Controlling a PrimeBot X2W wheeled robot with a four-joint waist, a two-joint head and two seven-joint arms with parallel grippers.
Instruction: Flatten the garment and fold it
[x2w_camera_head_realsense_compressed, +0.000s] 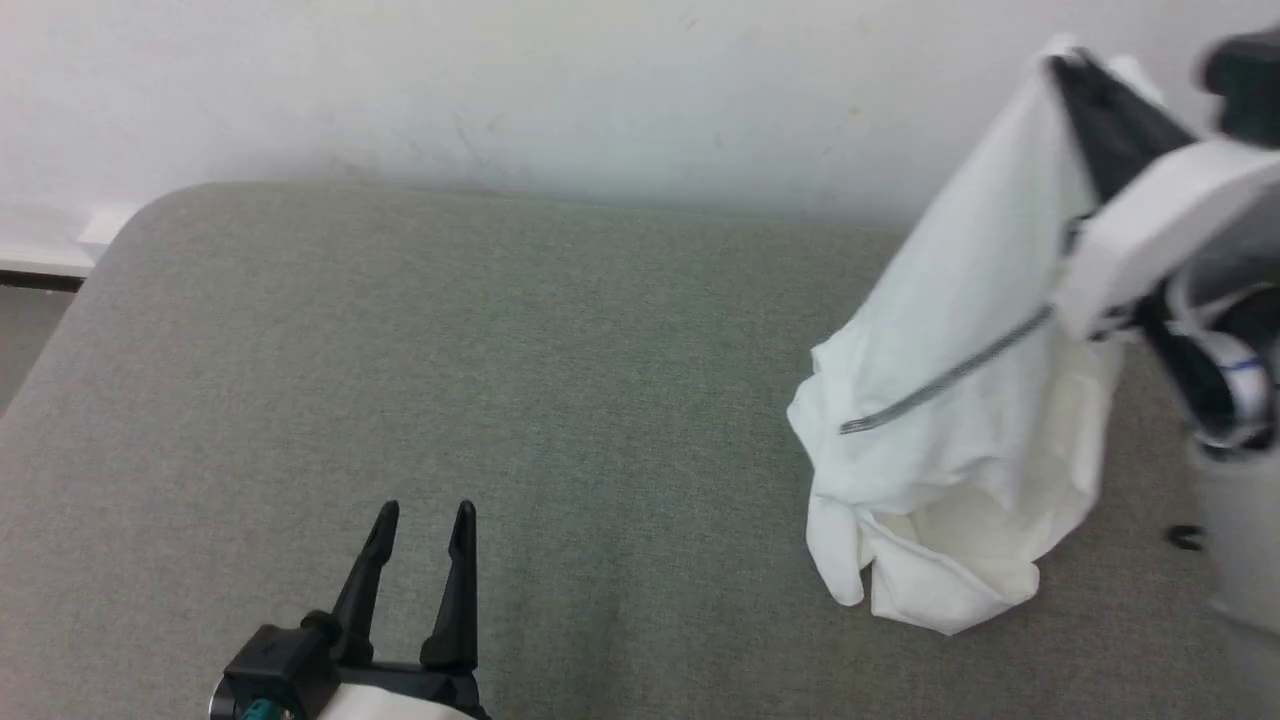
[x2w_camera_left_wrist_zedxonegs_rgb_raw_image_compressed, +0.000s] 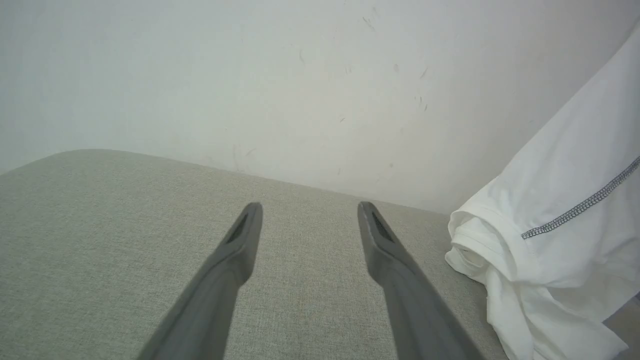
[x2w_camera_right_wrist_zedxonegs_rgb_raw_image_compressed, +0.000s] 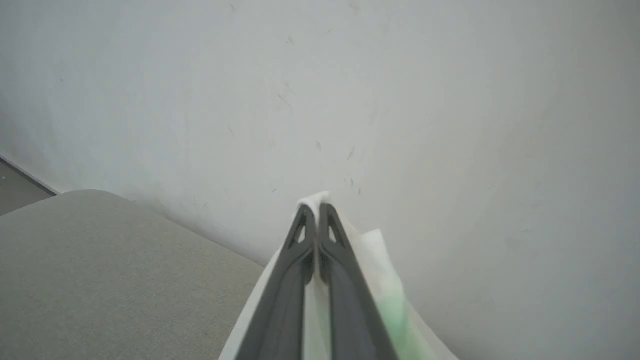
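Currently the right gripper (x2w_camera_head_realsense_compressed: 1058, 64), pinched shut on a top fold of the white shirt (x2w_camera_head_realsense_compressed: 950, 400), holds it hanging long-axis downward near the right edge of the grey cushioned surface (x2w_camera_head_realsense_compressed: 500, 350), while the left gripper (x2w_camera_head_realsense_compressed: 422, 520), fingers spread wide and empty, sits near the front edge, well apart to the shirt's left.

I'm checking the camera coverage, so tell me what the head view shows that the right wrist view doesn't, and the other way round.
Head view's extras: the open left gripper over the grey surface, and the garment hanging bunched, its zigzag seam slanting across. Right wrist view's extras: a close look at the right gripper, fingers shut on a pinch of white fabric at their tips, and a greenish tint on the cloth beside them. Shared: the garment, the right gripper, the grey surface and the pale wall.
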